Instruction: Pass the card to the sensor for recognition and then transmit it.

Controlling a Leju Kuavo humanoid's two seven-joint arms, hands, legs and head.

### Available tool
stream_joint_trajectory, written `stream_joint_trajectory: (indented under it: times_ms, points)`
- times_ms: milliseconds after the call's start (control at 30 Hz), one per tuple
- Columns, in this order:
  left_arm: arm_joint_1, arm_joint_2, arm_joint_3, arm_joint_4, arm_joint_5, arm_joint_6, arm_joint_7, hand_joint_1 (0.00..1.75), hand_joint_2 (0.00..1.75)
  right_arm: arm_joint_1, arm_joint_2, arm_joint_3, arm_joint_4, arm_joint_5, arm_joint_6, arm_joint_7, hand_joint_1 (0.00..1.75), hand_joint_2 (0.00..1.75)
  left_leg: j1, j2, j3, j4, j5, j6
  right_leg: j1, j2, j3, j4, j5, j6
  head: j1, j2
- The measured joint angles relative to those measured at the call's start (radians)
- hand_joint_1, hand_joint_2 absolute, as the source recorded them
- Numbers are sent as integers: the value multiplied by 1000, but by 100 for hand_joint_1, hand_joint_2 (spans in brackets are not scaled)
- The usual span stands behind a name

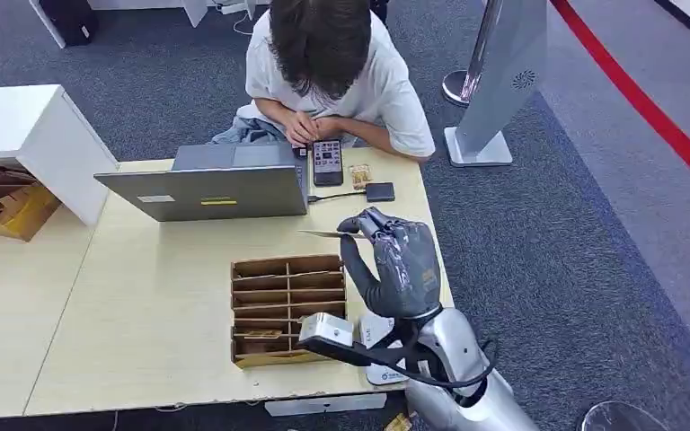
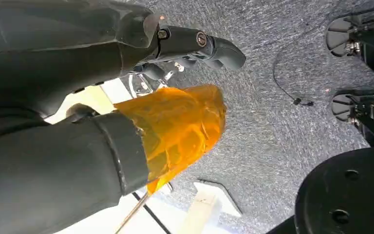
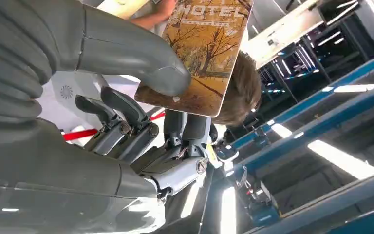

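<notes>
Right hand: the grey many-fingered right hand (image 1: 393, 260) is raised above the right part of the counter, thumb and fingers pinched on the card.
Card: one thin rectangular hotel card with an autumn-tree print (image 3: 199, 48), held upright and seen edge-on in the head view (image 1: 328, 234), sticking out to the left of the fingers, between the laptop and the box; in the right wrist view the thick grey thumb (image 3: 141, 63) presses on its printed face.
Left hand: the dark left hand (image 2: 195, 44) hangs over grey carpet, with an amber translucent cover (image 2: 180, 126) over its thumb tip; I cannot tell whether its fingers are apart or closed.
Counter: one pale wooden counter (image 1: 144, 305).
Box: one brown cardboard box with rows of slotted compartments (image 1: 287, 310), near the counter's near edge, left of the right arm.
Laptop: one grey open laptop (image 1: 211, 184) at the far side.
Phone: one black smartphone with a lit screen (image 1: 327, 162), right of the laptop.
Small pad: one small dark square pad (image 1: 379, 191), right of the phone, cabled toward the laptop.
Person: one person in a white T-shirt (image 1: 332, 63) seated at the far edge, head bent.
</notes>
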Motion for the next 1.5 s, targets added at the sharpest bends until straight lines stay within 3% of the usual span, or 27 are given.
stream_joint_trajectory:
  times_ms: [567,633,700,767,800,900,1067,1500]
  points:
    - [-29,1,-7,0,-44,11,18,0,0,-93,52,15,154,53,37,55,175,175,0,0,0,0,0,-1,0,0,0,0,0,0,0,0]
    - [-27,-49,-55,-44,-195,158,110,0,0,-93,59,12,164,85,59,74,175,175,-1,0,1,0,0,-1,-1,0,0,0,0,0,0,0]
    - [-43,-140,-192,-86,-498,461,258,0,0,-93,74,3,179,123,78,93,175,175,-2,-1,0,1,2,2,-2,-1,-1,0,1,1,0,0]
    - [-63,-208,-366,-99,-677,662,293,0,0,-96,90,-7,183,157,108,116,175,175,-2,-8,-2,1,2,4,-1,-2,-1,0,1,2,0,0]
    - [-73,-220,-430,-114,-673,695,299,0,0,-96,99,-14,185,171,121,124,175,175,-2,-6,-2,2,2,2,-2,-4,1,0,1,2,8,0]
    - [-106,-233,-551,-143,-643,651,297,0,0,-101,114,-40,194,202,144,133,175,175,-4,-10,-1,2,3,2,-4,-6,1,0,2,3,8,0]
    - [-118,-235,-657,-177,-639,607,310,0,0,-101,129,-76,207,224,148,142,175,175,-4,-16,-1,2,3,2,-4,-8,1,0,2,3,7,0]
    - [-123,-232,-731,-209,-640,584,322,0,0,-93,138,-120,207,257,150,143,175,175,-7,-16,-1,2,3,3,-7,-8,1,0,1,4,7,0]
